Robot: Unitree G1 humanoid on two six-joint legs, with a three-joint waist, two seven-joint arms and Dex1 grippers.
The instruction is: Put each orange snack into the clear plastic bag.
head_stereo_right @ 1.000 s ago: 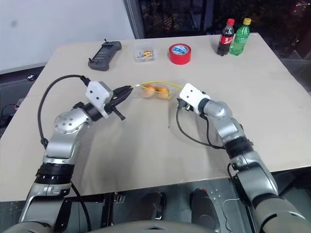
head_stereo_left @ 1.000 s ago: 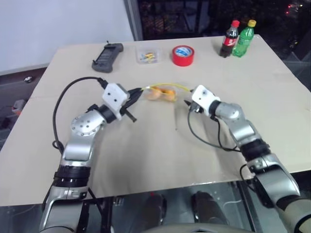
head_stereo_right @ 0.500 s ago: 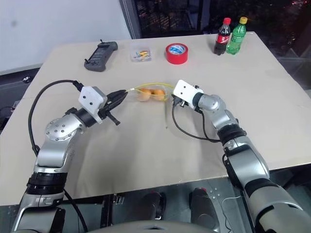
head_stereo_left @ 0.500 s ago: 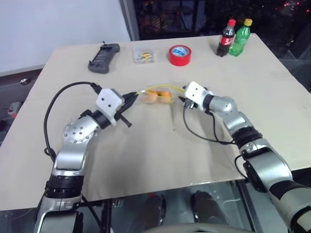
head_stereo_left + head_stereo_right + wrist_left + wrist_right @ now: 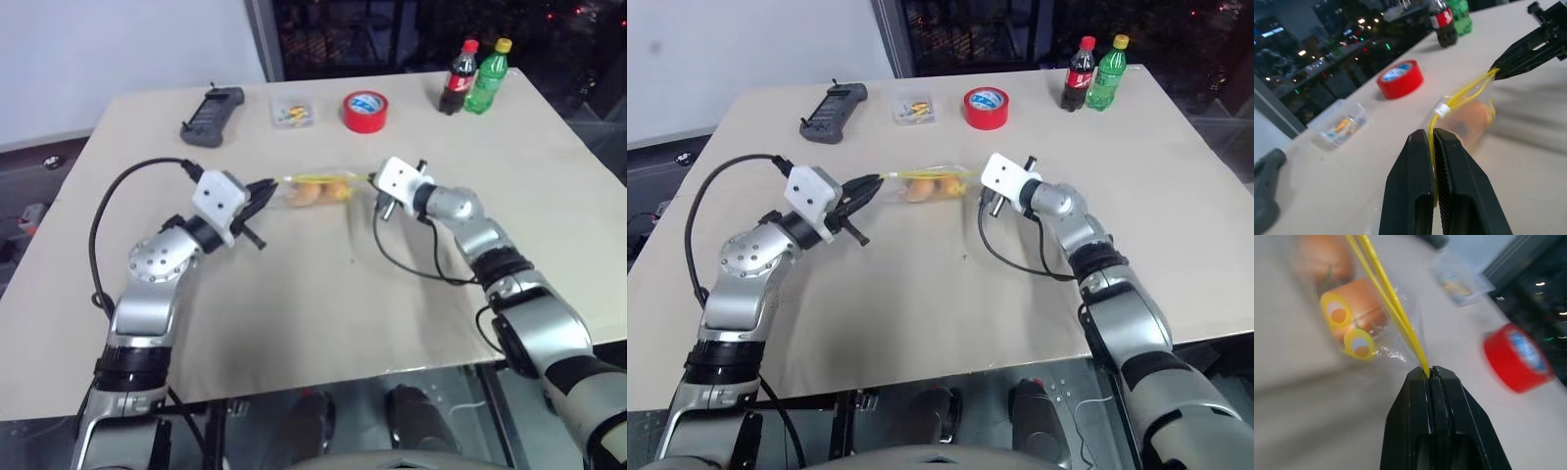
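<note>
We are holding the clear plastic bag (image 5: 926, 185) by its yellow strip at both ends, stretched between us above the table (image 5: 921, 294); our left gripper (image 5: 1431, 142) is pinching one end, fingers nearly together on the strip; our right gripper (image 5: 1431, 377), half open a second ago, is now clamped tight on the other end, and both hands have been rising, but the bag's filled bottom is still resting on the surface; both orange snacks (image 5: 918, 187) are sitting inside it, so we judge the filling done and the bag ready for sealing.
</note>
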